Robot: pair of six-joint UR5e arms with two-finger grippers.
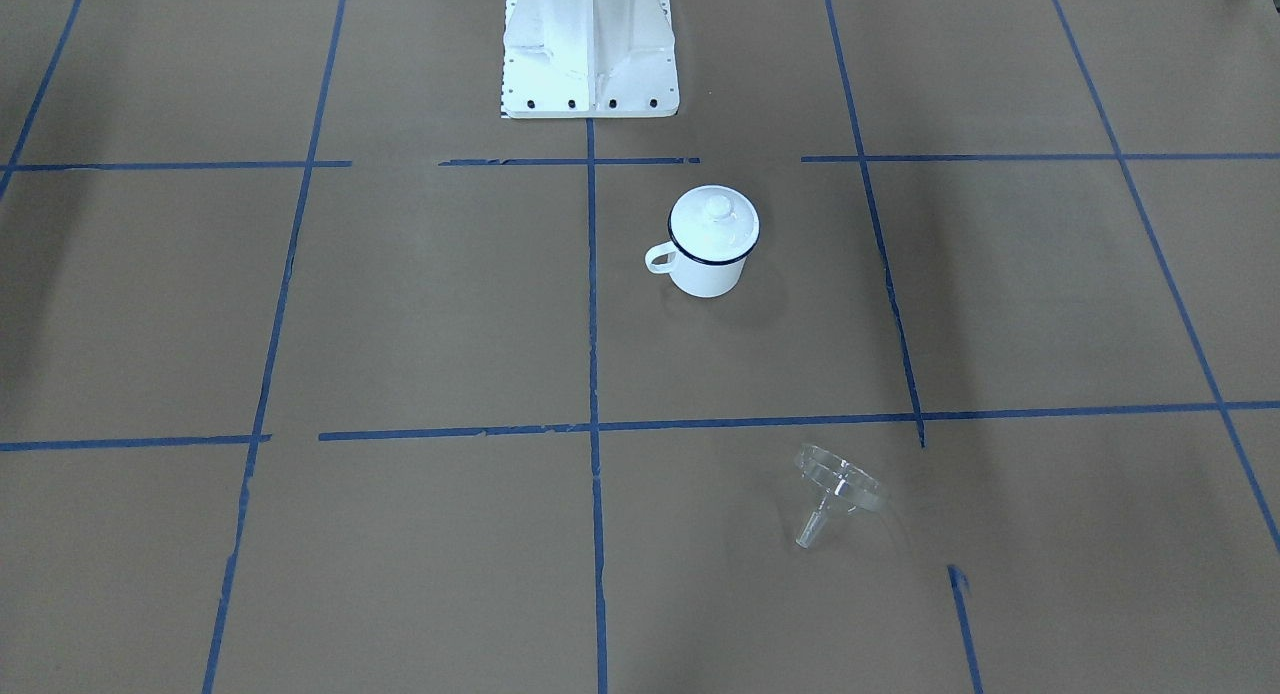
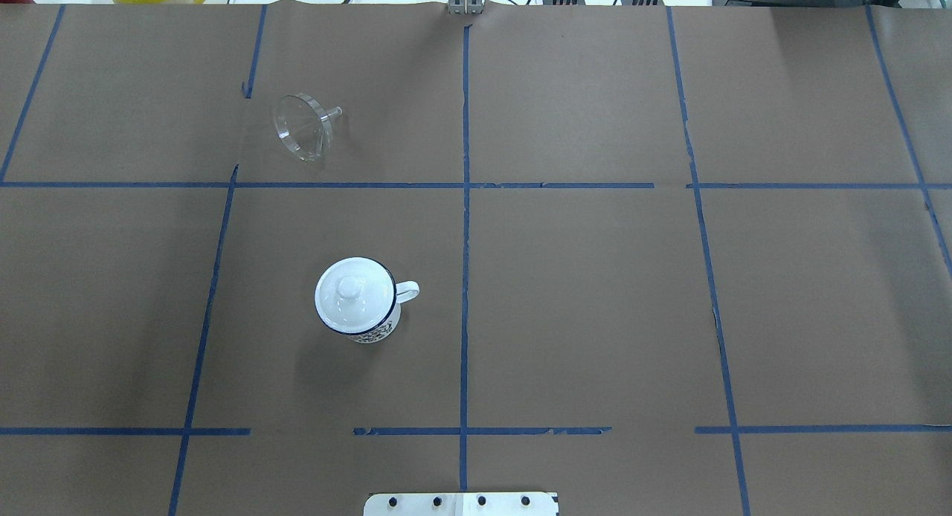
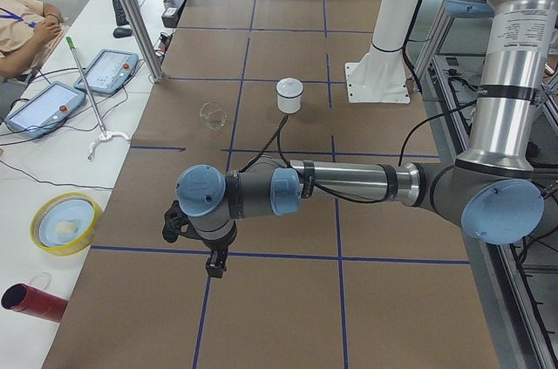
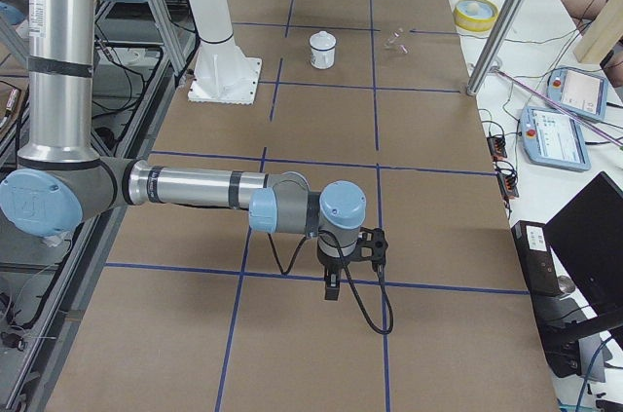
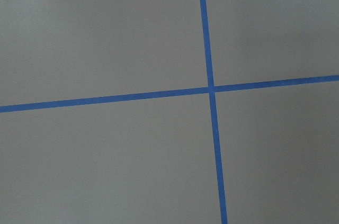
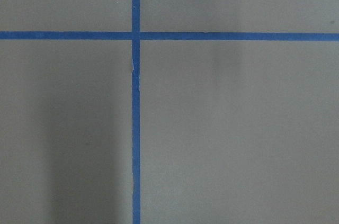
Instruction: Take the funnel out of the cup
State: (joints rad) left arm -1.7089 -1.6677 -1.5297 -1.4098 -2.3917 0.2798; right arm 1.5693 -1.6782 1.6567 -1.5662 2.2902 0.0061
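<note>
Funnel first: it's out of the cup, lying on its side on the bare counter. Its wide mouth is tipped up on its rim, and in the overhead view the short spout points toward the centre line. It sits in the far row of taped squares on the robot's left, just past the blue tape line that separates it from the cup's square. The two are well apart.

The cup stands upright in the middle row, a little to the left of the centre line. Its handle points toward that line, and a white knobbed lid sits on its mouth.

By my reading the removal is already done, with nothing left to lift. The next move calls for little, perhaps only keeping the arms clear.

Both arms are out at the ends of the counter. The left arm and the right arm each stretch low over a tape crossing, far from both objects. The left jaws and right jaws show up only in the side views, so I cannot tell whether either pair is apart or together.

There is open counter all round the funnel. The far edge is its nearest one, and there's a fair margin there. Lying on its cone, it could roll in an arc if nudged.
</note>
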